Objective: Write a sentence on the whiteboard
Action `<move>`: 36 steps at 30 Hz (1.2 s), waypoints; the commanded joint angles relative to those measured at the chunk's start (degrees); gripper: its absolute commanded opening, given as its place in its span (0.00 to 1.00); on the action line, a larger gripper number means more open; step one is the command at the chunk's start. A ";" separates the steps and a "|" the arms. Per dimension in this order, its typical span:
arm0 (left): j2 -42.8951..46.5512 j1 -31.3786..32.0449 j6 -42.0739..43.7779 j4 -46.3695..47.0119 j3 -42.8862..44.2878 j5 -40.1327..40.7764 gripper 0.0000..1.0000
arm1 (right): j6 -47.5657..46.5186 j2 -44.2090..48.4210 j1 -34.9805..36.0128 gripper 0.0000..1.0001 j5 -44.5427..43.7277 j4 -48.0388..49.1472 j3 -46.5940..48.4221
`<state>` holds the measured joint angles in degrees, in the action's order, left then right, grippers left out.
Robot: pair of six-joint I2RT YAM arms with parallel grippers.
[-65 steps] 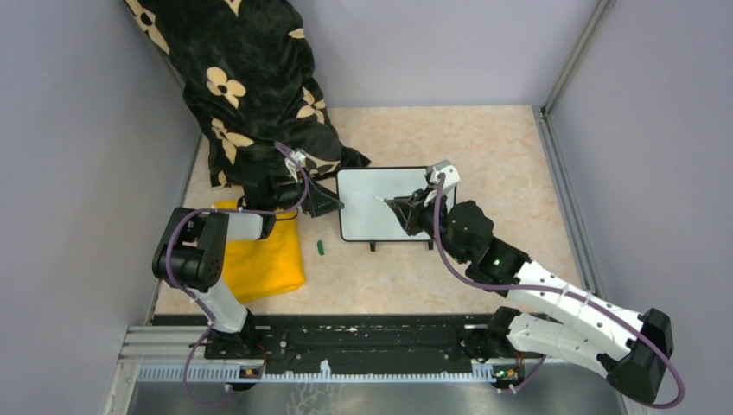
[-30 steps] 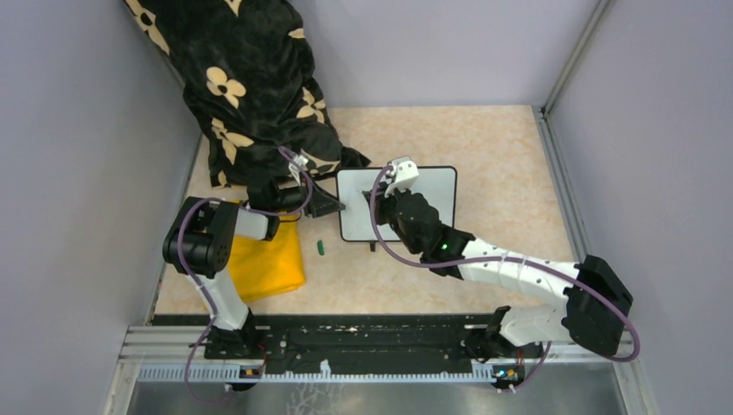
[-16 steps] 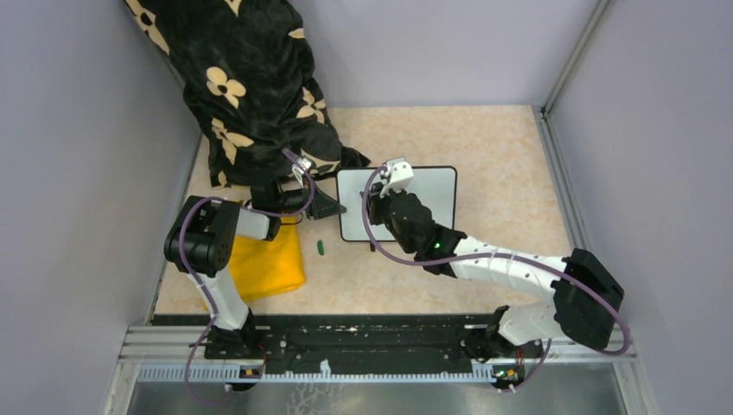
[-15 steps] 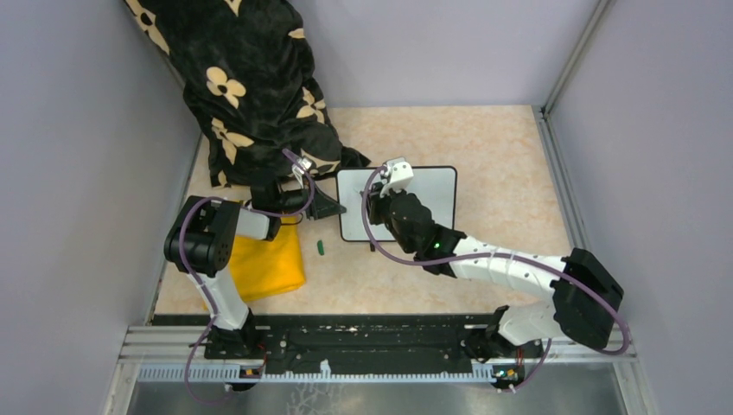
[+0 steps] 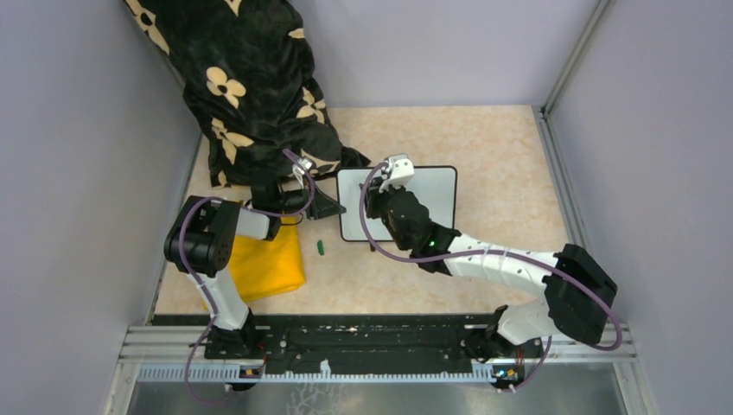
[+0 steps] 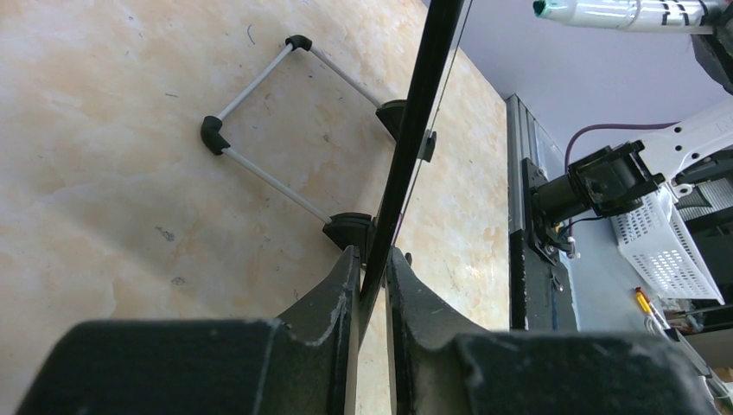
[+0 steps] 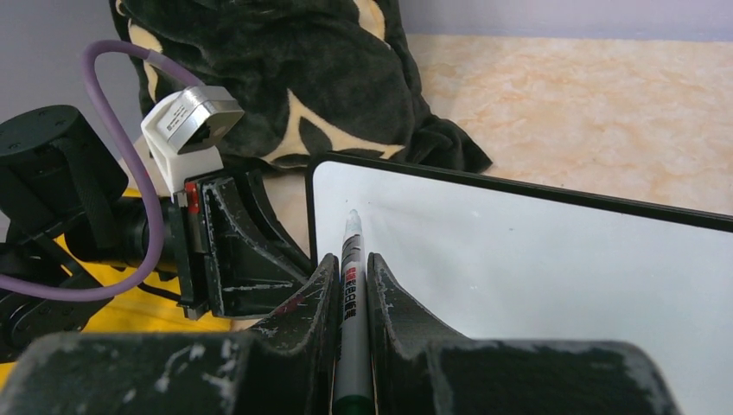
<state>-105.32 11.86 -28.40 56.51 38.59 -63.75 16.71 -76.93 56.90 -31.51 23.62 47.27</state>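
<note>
1. From above, your board sits on the table, just in front of the flower blanket. Your left gripper is at its left edge. Your right gripper reaches over its left part. A yellow cloth lies under the left arm.

2. On the left wrist view, you see the board edge-on, with its wire stand behind it. The left gripper has one finger on each side of the thin black frame and is pinched nearly shut on it. I think this hold is there so the board does not slide or tip when the marker pushes on it.

3. On the right wrist view, the right gripper is closed tight on the marker, with the tip pointing at the board. The tip is near the top left corner, where a first word would start. I cannot tell if it touches. The white face shows no words yet, so all the writing is left to do.
</note>
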 commanded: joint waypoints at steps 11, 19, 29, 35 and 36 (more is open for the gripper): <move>0.13 0.27 0.89 1.47 1.03 -0.42 0.14 | 2.17 -1.91 0.53 0.00 -2.07 2.39 3.71; 0.28 0.27 0.72 1.59 0.96 -0.34 0.12 | 3.35 -2.64 -0.18 0.00 -2.39 0.97 3.67; 0.19 0.27 0.81 1.67 0.88 -0.25 0.09 | 4.37 -2.68 -0.96 0.00 -2.32 -0.10 2.28; 0.10 0.27 0.72 1.85 0.94 -0.30 0.07 | 4.81 -2.65 -1.36 0.00 -2.30 -0.82 1.53; 0.07 0.27 0.72 1.96 0.90 -0.26 0.06 | 4.83 -2.54 -1.43 0.00 -2.32 -1.05 1.39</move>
<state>-105.30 11.90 -28.40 57.19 38.70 -63.92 20.67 -79.40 55.96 -33.17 21.98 48.10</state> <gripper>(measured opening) 0.153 0.125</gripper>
